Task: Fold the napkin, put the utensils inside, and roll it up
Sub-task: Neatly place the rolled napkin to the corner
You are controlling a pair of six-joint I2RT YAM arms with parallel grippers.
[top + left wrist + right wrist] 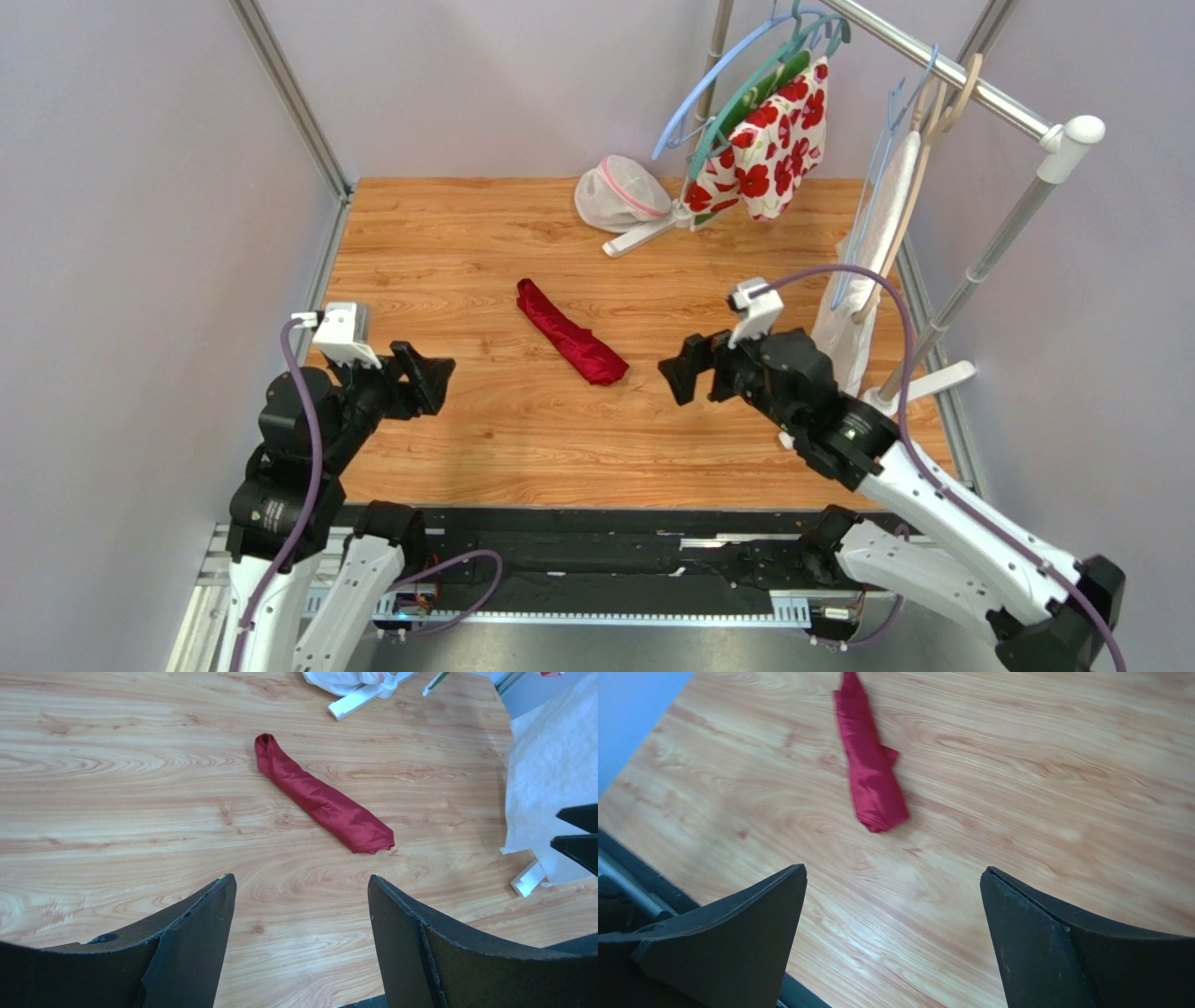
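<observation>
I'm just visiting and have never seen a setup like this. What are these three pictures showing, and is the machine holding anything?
The big picture looks down from above on two robot arms bolted at the near edge of a wooden table. The other two pictures come from small cameras on each arm's wrist, so the dark shapes at the bottom are that arm's own jaws.

In the middle of the table lies a dark red napkin, rolled into a slim bundle. No spoon shows; whether one is inside, I cannot tell.

The left gripper and right gripper both stand open on either side of the roll, holding nothing. At the back stands a clothes rack with hangers and a flowered cloth.
</observation>
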